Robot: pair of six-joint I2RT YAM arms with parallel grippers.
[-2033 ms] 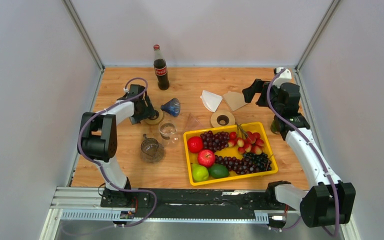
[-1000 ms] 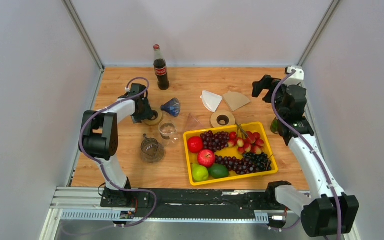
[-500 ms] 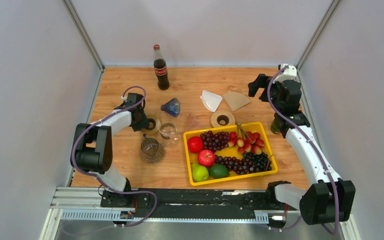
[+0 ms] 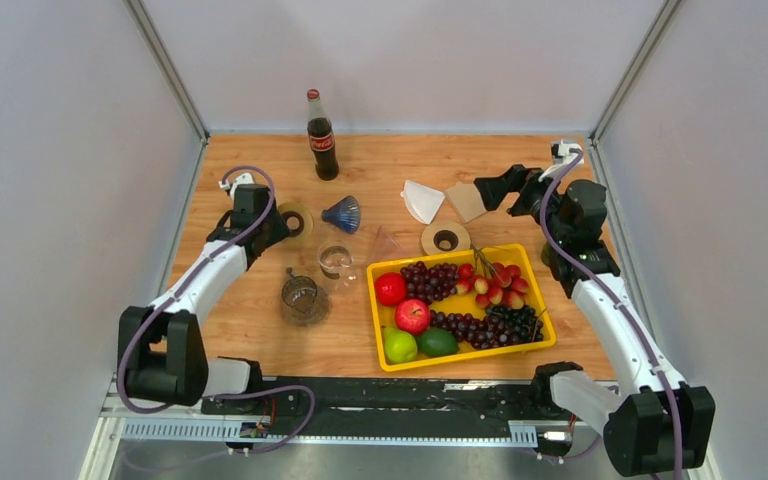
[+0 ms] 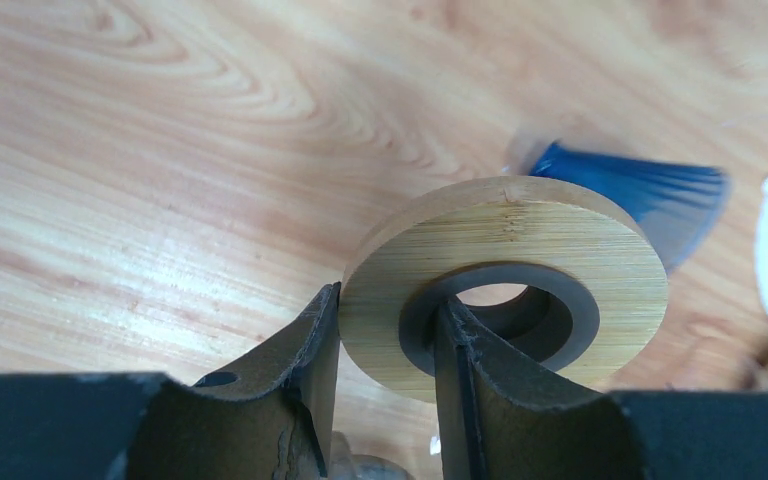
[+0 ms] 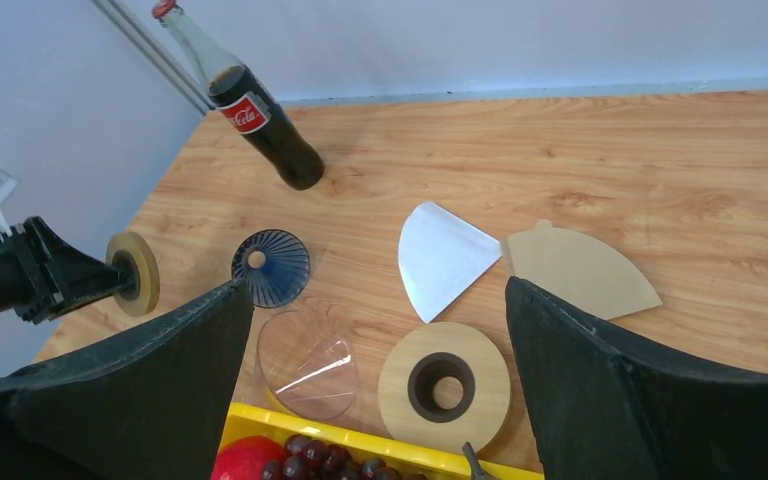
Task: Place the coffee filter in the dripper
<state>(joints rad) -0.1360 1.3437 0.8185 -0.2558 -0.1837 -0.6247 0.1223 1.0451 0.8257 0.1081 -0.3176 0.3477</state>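
Here the left tool (image 5: 385, 330) is clamped on a round bamboo ring with a dark inner collar (image 5: 505, 285), one finger through the hole and the other against the outer rim. The ring is held tilted in the air, well left of the yellow plastic tray of fruit (image 4: 470, 355) and beyond its far-left corner. The right tool (image 6: 377, 288) is spread wide with nothing between its fingers, and it hangs above the wooden bench (image 4: 260, 330) beyond the tray's far-right corner. Directly ahead of it, past the tray's far edge, a white paper filter cone (image 6: 445, 255) lies flat on the bench. A brown paper filter cone (image 6: 580, 270) lies flat just to its right, the two almost touching at their edges. Nearer the tray, just beyond its far rim, lies a second bamboo ring with a dark centre hole (image 6: 444, 385). A clear plastic cone dripper (image 6: 310, 365) lies tipped on its side at the tray's far-left corner. A blue ribbed funnel-shaped dripper (image 6: 270, 267) sits farther out to the left of that corner, between the clear cone and the held ring. No filter is in either dripper. A dark cola bottle with a red cap (image 4: 321, 135) stands far beyond the tray's left end, near the back wall.
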